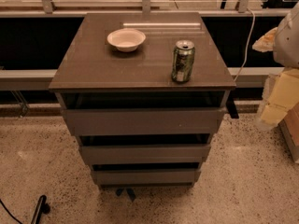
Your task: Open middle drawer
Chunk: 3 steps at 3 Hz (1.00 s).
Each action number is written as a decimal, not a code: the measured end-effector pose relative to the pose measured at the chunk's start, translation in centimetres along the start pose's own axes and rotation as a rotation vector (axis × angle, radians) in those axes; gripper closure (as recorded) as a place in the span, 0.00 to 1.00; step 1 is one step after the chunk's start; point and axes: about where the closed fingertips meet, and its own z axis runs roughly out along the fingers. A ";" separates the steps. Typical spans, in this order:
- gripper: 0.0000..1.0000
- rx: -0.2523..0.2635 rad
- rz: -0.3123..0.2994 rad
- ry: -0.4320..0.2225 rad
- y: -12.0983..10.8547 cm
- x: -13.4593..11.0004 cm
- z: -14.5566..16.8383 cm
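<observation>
The grey-brown cabinet (pixel 140 69) stands in the middle of the camera view with three drawers stacked in its front. The middle drawer (pixel 145 154) is a wide, shallow, flat front without a handle, below the taller top drawer (pixel 140 121) and above the lowest drawer (pixel 145 176). A dark gap shows above each front. My gripper (pixel 275 101) is the pale cream part at the right edge, to the right of the cabinet and apart from it, with the white arm (pixel 287 36) above it.
A white bowl (pixel 126 39) and a green drink can (pixel 182 61) stand on the cabinet top. A white cable (pixel 245 45) runs down behind the cabinet top's right corner. A railing and ledge run behind. A black cable lies on the speckled floor (pixel 39 209).
</observation>
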 end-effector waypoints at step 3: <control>0.00 0.005 -0.067 -0.345 12.0 -6.5 7.4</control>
